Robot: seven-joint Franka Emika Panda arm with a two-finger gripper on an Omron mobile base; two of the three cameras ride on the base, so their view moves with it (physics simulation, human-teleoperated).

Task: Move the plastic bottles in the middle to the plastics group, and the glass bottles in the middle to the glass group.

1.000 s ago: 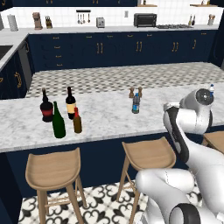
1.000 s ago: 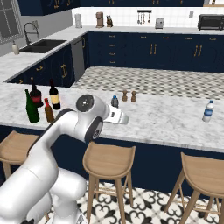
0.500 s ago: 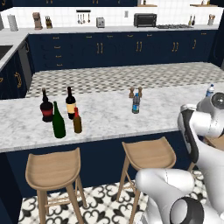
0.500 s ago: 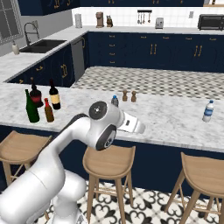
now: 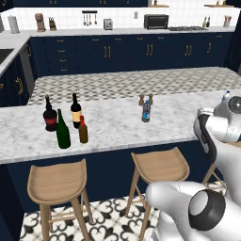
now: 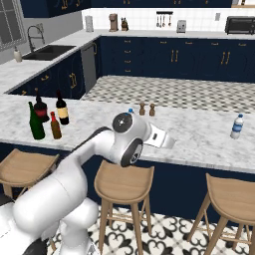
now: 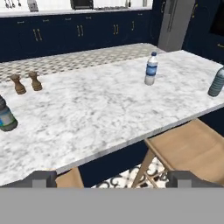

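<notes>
The bluish plastic bottle (image 5: 146,111) stands mid-counter in front of two wooden shakers (image 5: 145,99); in the hand view this bottle (image 7: 5,116) is at the left edge. The clear water bottle (image 7: 151,68) of the plastics group stands far right (image 6: 237,126). At the left, the plain green bottle (image 5: 62,132) and the amber red-capped bottle (image 5: 83,131) stand just in front of the squat red-label wine bottle (image 5: 50,115) and the slimmer yellow-label one (image 5: 76,111). My gripper (image 7: 112,179) is open and empty, hanging at the counter's front edge (image 6: 169,142), between the bluish bottle and the water bottle.
A greyish bottle (image 7: 216,82) stands at the counter's right end near its edge. Wooden stools (image 7: 192,148) stand below the counter's front. My own arm (image 6: 129,139) hides most of the bluish bottle in the right base view.
The arm has swung to the right along the counter's front, carrying the open hand away from the bluish bottle toward the water bottle. No bottle has moved.
</notes>
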